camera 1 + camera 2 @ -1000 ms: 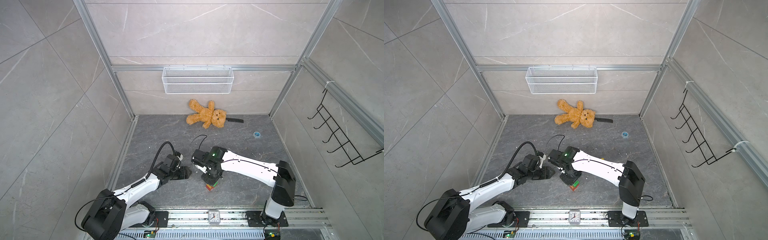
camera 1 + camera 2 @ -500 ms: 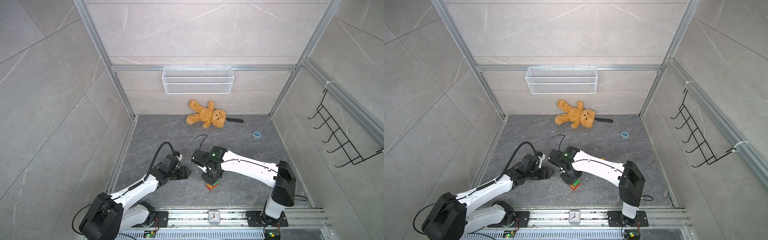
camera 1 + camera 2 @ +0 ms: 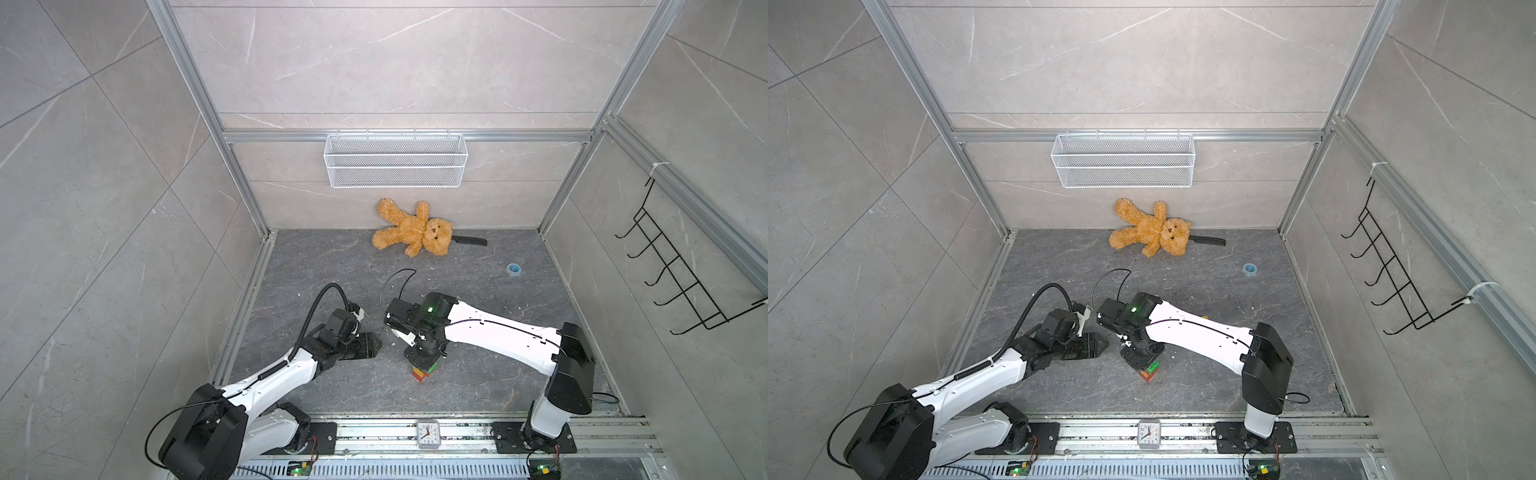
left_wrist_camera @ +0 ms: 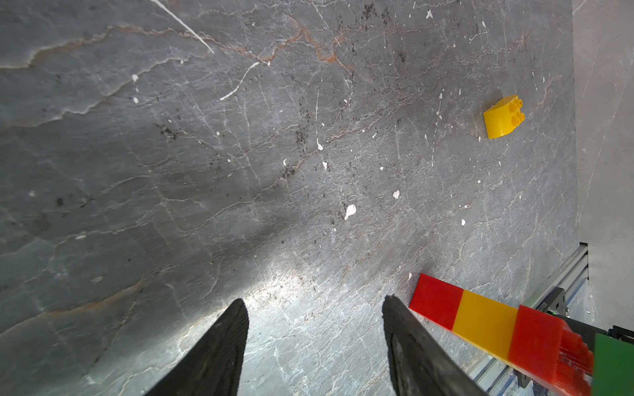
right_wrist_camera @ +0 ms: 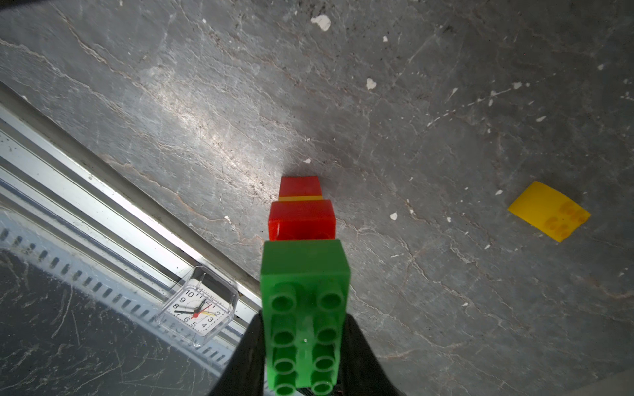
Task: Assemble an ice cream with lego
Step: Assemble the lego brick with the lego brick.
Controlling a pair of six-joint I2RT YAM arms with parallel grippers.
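Four-brick stack (image 3: 420,374) is standing lower centre in both top views; right gripper (image 5: 305,343) is pinching its green brick (image 5: 304,271), likely seating it; left gripper (image 4: 314,303) is hanging spread, empty; round-topped yellow brick (image 5: 549,211) is lying apart.

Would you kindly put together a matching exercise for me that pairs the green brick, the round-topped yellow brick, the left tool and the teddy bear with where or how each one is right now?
Column one:
1. green brick
2. round-topped yellow brick
3. left tool
4. teddy bear

Column two:
a. open, nothing between its jaws
b. lying by the back wall
c. clamped in the right tool
d. lying loose on the floor, joined to nothing

Pairs: 1-c, 2-d, 3-a, 4-b.
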